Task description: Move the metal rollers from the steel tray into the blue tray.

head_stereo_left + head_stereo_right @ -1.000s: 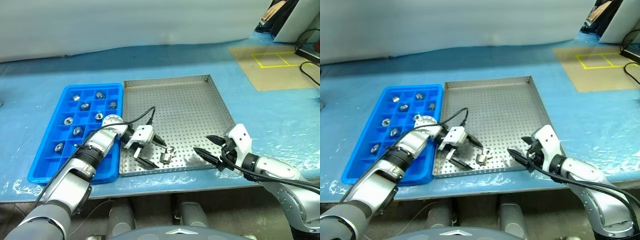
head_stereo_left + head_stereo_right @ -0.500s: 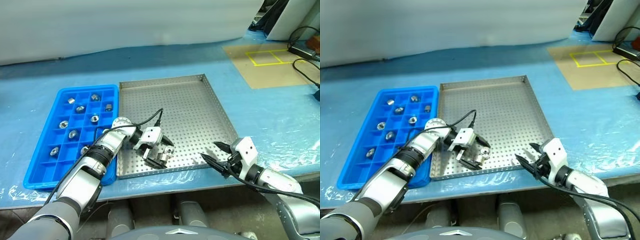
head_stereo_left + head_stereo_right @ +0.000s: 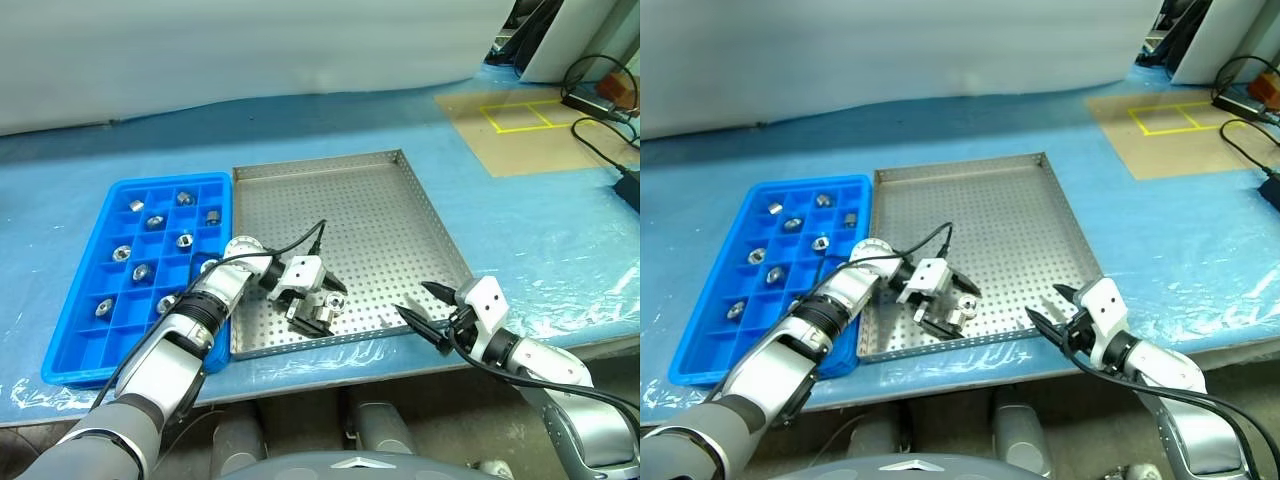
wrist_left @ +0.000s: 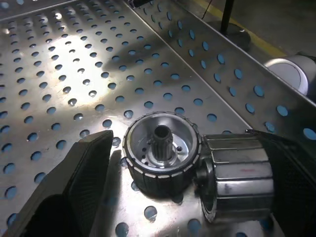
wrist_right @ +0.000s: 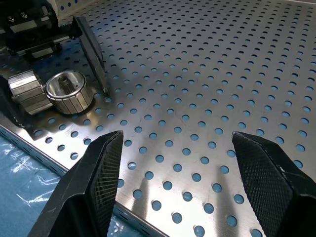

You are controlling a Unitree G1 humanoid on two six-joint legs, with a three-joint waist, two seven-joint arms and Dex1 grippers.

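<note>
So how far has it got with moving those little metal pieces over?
Mostly done: about nine metal rollers sit in the blue tray. In hand: the left gripper, jaws open, straddles the last two rollers on the steel tray, not yet gripping either. Those two are what is left to move. The right gripper hovers open over the steel tray's near corner, holding nothing.

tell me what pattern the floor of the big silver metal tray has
Regular rows of small round holes across the silver perforated steel tray, clearest in the right wrist view.
</note>
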